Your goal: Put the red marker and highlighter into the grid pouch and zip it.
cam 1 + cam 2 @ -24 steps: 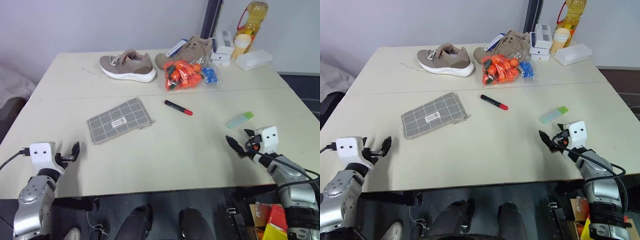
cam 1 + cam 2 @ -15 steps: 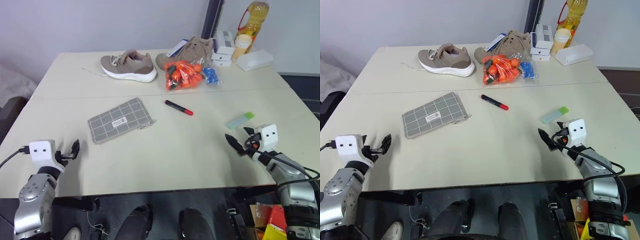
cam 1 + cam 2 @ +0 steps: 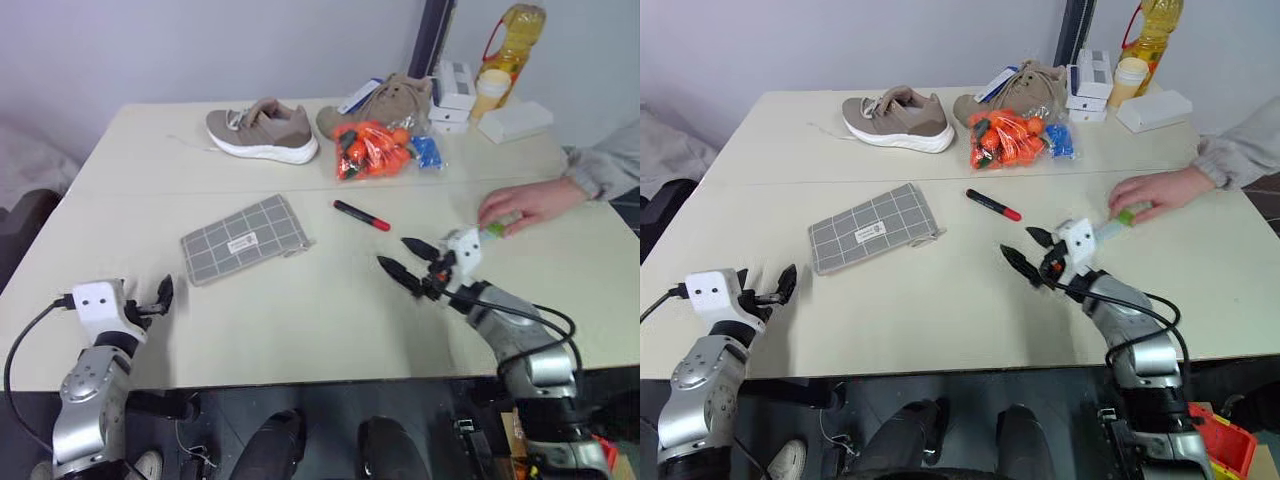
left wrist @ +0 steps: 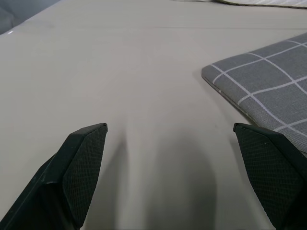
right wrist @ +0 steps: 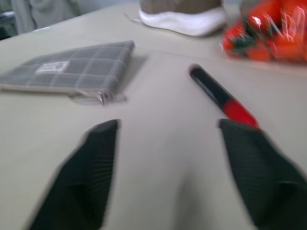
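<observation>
Near the frame's centre, the red marker (image 3: 361, 216) is lying on the bench (image 3: 300, 310), long axis running upper left to lower right. Just below and right of it, the right gripper (image 3: 408, 259) is hovering, jaws apart, nearer than the left gripper (image 3: 163, 294), also parted, beside the grid pouch (image 3: 243, 238).

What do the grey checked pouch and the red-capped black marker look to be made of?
The flat grey grid-lined pouch looks like matte woven fabric: soft edges, a sewn white label, a zip pull. The slim black marker with the red cap looks like smooth, slightly glossy plastic, probably; nothing confirms it.
</observation>
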You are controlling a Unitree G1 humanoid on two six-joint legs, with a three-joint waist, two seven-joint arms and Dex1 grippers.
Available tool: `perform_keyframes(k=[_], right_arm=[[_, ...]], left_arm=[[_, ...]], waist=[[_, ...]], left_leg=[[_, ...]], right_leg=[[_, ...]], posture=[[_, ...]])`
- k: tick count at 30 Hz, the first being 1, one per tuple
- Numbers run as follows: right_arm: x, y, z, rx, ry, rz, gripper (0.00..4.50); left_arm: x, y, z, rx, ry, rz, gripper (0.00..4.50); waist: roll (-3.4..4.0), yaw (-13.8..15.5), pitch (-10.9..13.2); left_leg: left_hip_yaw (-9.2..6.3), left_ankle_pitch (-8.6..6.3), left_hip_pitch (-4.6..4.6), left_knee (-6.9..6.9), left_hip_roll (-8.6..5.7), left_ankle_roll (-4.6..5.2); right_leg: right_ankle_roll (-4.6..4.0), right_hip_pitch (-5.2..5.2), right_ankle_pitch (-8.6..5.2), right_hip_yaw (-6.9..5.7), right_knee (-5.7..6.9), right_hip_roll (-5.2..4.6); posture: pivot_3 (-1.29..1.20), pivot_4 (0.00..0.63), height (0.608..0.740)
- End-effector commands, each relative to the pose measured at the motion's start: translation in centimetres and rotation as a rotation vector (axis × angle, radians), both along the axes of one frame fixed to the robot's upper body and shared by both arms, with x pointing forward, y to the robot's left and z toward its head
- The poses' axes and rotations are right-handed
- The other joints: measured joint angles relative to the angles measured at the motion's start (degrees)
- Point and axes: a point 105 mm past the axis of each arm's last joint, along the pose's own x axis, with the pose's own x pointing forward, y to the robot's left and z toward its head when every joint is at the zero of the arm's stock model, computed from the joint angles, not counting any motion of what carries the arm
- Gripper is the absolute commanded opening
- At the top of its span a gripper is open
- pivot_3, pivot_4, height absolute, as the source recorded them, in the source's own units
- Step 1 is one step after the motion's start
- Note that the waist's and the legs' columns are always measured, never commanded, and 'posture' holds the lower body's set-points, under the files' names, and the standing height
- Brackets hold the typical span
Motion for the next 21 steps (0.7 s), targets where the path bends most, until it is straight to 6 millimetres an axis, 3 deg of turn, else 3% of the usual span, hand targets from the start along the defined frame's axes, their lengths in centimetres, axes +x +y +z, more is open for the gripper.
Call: perform_keyframes(k=[1,4,15,21], right_arm=[[1.1,3.4,1.0,-0.058,-0.052,0.026,1.61],[2.0,5.7,1.2,-0.073,-0.059,0.034,0.06],[4.8,16.2,0.8,-0.155,-0.018,0.06,0.06],[7.1,17.0,-1.2,-0.174,0.148,-0.038,0.06]], left_arm=[[0.3,-0.1,1.5,0.041,-0.056,-0.013,4.5],[0.3,-0.2,1.5,0.062,-0.052,-0.028,4.5],[-0.4,1.1,1.9,0.15,-0.038,-0.031,4.5],[-1.4,1.9,1.8,0.235,-0.005,-0.05,4.5]], waist=[[-0.01,-0.01,0.0],[-0.01,-0.06,-0.01],[0.01,-1.34,-0.01],[0.0,-1.46,-0.02]], left_leg=[[0.0,0.0,0.0,0.0,0.0,0.0],[-0.01,0.01,0.0,-0.03,0.0,-0.01],[-0.04,0.07,0.02,-0.1,0.01,-0.1],[-0.05,0.13,0.03,-0.17,0.0,-0.21]], right_leg=[[0.0,0.0,0.0,0.0,0.0,0.0],[0.01,-0.04,0.01,-0.01,0.0,0.02],[-0.02,-0.16,0.06,0.0,0.11,0.13],[-0.06,-0.32,0.08,0.02,0.38,0.24]], posture=[[0.0,0.15,0.74],[0.0,0.15,0.74],[0.0,0.15,0.74],[0.0,0.15,0.74]])
